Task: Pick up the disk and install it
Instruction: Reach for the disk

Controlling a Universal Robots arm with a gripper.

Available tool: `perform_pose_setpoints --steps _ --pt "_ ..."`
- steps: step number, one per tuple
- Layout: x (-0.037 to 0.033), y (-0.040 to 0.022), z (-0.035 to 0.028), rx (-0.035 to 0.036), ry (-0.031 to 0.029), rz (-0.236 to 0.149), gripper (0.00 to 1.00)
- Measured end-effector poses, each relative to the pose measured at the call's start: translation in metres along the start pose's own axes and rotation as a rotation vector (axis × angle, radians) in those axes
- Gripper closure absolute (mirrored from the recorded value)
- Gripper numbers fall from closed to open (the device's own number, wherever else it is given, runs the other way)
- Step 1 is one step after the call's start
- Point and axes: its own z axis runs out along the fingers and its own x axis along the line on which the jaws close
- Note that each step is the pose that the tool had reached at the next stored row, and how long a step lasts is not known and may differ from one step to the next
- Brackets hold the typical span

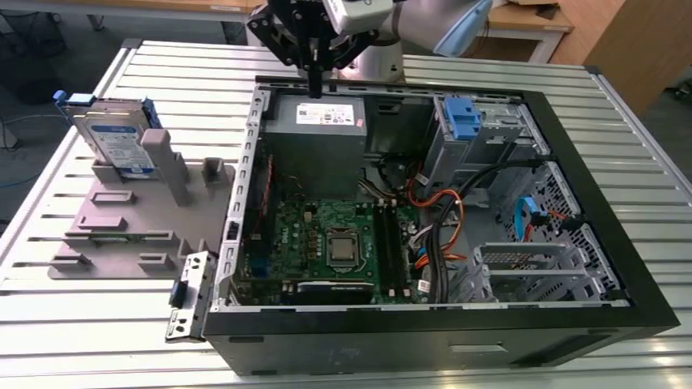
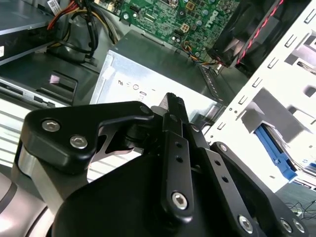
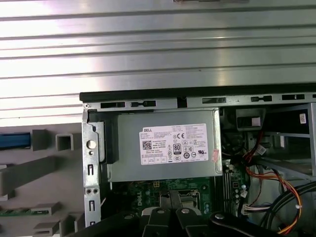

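Exterior view: the gripper [image 1: 313, 85], fingers pinched together and empty, hangs over the far edge of the open computer case [image 1: 433, 332], just above the power supply [image 1: 327, 116]. The disk [image 1: 113, 139] stands on edge in a grey holder [image 1: 119, 212] outside the case, well apart from the gripper, toward the exterior view's left.

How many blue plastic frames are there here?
2. One wraps the disk standing in the grey holder at the exterior view's left; one bare blue frame sits inside the computer case, at its far side. Others may be hidden.
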Motion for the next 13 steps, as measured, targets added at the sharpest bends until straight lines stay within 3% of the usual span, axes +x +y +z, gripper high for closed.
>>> perform_pose_setpoints --steps 3,13 --pt "0.0035 -0.0002 0.0000 -0.0001 0.0000 0.000 0.89" --pt "0.0062 -0.0005 -0.0001 0.0000 0.0000 0.000 0.89"
